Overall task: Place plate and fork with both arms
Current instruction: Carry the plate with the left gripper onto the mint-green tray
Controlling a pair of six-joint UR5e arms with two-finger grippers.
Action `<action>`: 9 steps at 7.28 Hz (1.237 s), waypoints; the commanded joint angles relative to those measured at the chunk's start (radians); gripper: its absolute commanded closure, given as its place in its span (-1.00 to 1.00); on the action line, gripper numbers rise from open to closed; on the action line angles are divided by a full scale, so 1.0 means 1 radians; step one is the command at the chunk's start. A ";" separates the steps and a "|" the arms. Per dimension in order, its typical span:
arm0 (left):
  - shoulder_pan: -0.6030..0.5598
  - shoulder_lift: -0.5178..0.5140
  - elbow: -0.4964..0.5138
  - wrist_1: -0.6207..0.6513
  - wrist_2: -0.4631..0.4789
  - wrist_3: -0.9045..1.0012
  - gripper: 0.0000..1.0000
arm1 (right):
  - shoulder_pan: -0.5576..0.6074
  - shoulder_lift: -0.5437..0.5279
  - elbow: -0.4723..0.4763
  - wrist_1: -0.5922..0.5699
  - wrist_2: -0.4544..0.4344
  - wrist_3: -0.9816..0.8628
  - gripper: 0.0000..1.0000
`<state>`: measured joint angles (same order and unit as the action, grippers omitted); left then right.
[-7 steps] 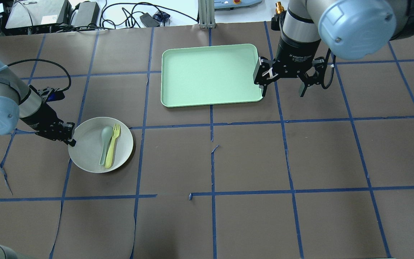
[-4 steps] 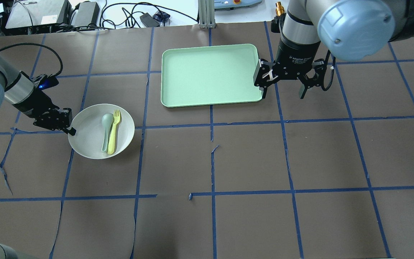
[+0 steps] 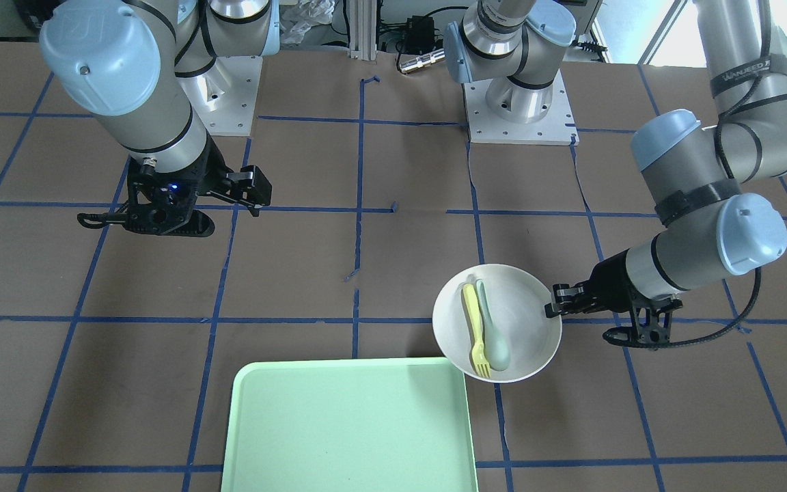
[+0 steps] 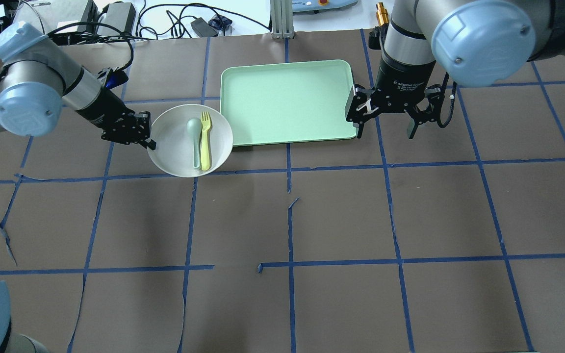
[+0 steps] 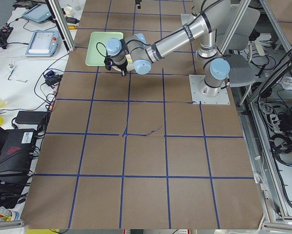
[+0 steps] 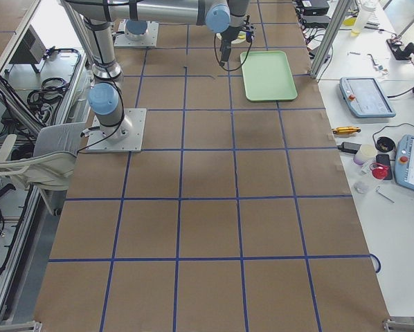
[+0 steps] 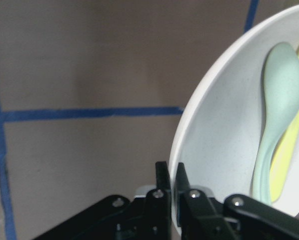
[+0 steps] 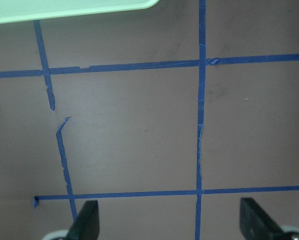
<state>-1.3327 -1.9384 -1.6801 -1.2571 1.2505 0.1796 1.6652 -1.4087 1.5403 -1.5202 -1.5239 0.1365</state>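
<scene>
The off-white plate (image 4: 177,147) is held above the table by its left rim, just left of the mint-green tray (image 4: 282,98). My left gripper (image 4: 149,142) is shut on that rim; the left wrist view shows the jaws (image 7: 173,195) pinching the plate (image 7: 219,125). The pale-yellow fork (image 4: 205,142) lies in the plate beside a grey-green spoon (image 4: 195,139). In the front view the plate (image 3: 523,321), fork (image 3: 473,331) and left gripper (image 3: 552,311) also show. My right gripper (image 4: 384,125) is open and empty, hanging by the tray's right edge; its fingers (image 8: 84,222) stand wide apart.
The tray (image 3: 346,427) is bare inside. The brown table cover carries blue tape lines (image 4: 290,169), with torn tape ends near the middle. Cables and boxes (image 4: 66,19) lie beyond the table's far edge.
My left arm has carried the plate, with fork and spoon in it, up and to the right, from the left part of the table to beside the tray. The right gripper has hardly moved.
</scene>
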 commanded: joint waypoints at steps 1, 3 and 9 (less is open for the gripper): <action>-0.093 -0.106 0.112 0.047 -0.086 -0.074 1.00 | 0.008 -0.001 0.015 0.000 -0.001 0.000 -1.00; -0.193 -0.222 0.222 0.108 -0.106 -0.229 1.00 | 0.010 -0.001 0.024 -0.005 -0.001 0.000 -1.00; -0.264 -0.407 0.387 0.133 -0.123 -0.197 1.00 | 0.019 -0.001 0.024 -0.005 0.011 0.009 -1.00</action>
<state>-1.5944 -2.3280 -1.3000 -1.1251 1.1300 -0.0478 1.6840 -1.4098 1.5646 -1.5248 -1.5141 0.1453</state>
